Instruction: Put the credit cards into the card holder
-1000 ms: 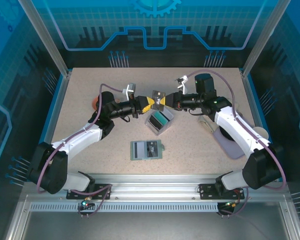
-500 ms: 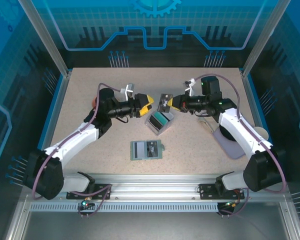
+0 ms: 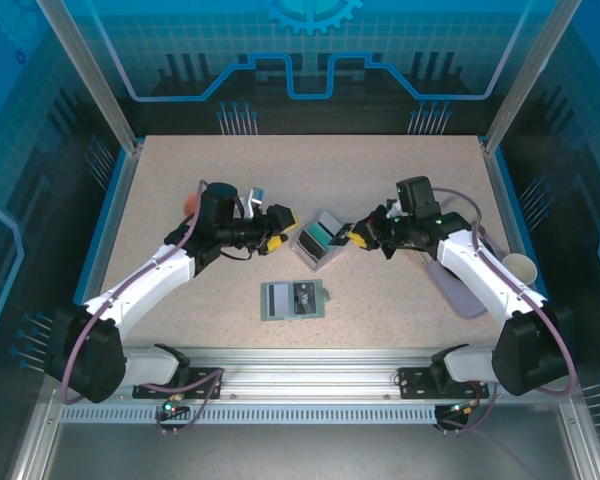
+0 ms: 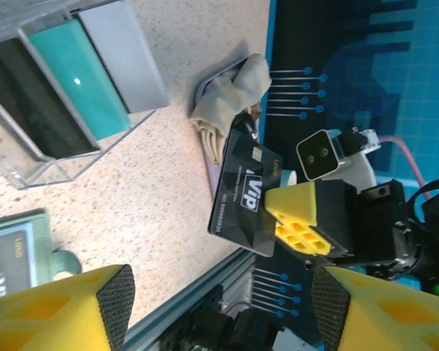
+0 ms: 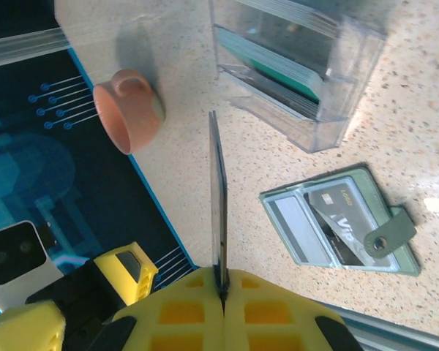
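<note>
While the right hand (image 5: 221,292) pinches a dark VIP card (image 4: 243,196) by one end, pads pressed together on it, most of the card juts free beyond the fingertips. It is held off the tabletop (image 3: 400,310), just right of the clear plastic box (image 5: 307,124).

Left hand (image 3: 276,228): fingers spread apart, nothing between them. It faces the right hand from the other side of the box.

Card holder (image 5: 296,228): lies open and flat on the tabletop, nearer the arm bases than the box, apart from both hands. One dark card (image 5: 344,227) sits in a slot; closure tab splayed to the side.

In the box, standing on edge: teal card (image 4: 77,77), a dark one (image 4: 29,102), a greyish one (image 4: 124,58).

Off to the sides: orange cup (image 5: 128,110), crumpled cloth (image 4: 230,91).

Handling, as judged:
- The card looks light, thin, stiff with some spring, and glossy, so likely slippery. A firm pinch near one end suits it, leaving the long free part to lead into a slot.
- The slot mouth looks tight; the card should go in at a low angle, edge first.
- The holder looks soft and light, likely to slide when pushed. The free left hand could pin it by the bare grey panel.
- Boxed cards are best taken by their exposed upper edges.
</note>
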